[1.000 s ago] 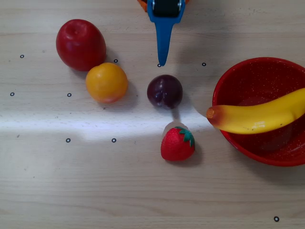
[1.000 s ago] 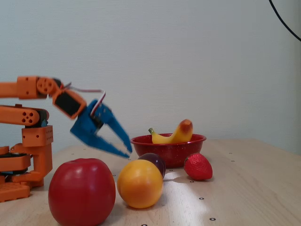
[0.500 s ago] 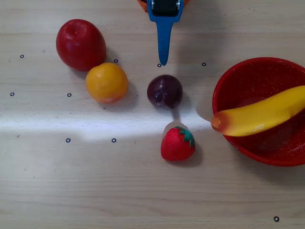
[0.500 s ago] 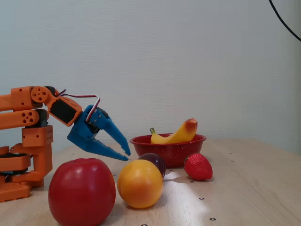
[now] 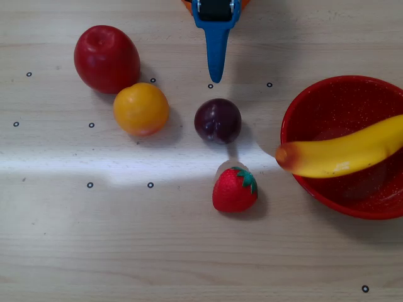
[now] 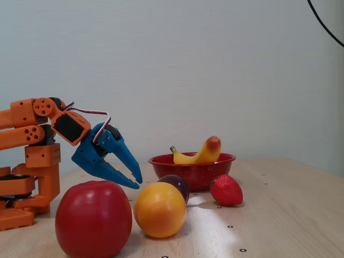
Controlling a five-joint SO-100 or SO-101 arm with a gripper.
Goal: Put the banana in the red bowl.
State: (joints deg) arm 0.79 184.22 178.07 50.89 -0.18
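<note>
The yellow banana lies across the red bowl at the right edge of the overhead view. Its orange-brown end sticks out over the bowl's left rim. In the fixed view the banana rests in the bowl with its brown end raised. My blue gripper hangs at the top centre, well left of the bowl and above the table. In the fixed view its tips are together with nothing between them.
A red apple, an orange fruit, a dark plum and a strawberry stand on the wooden table left of the bowl. The plum is just below the gripper tip. The orange arm base is at the left.
</note>
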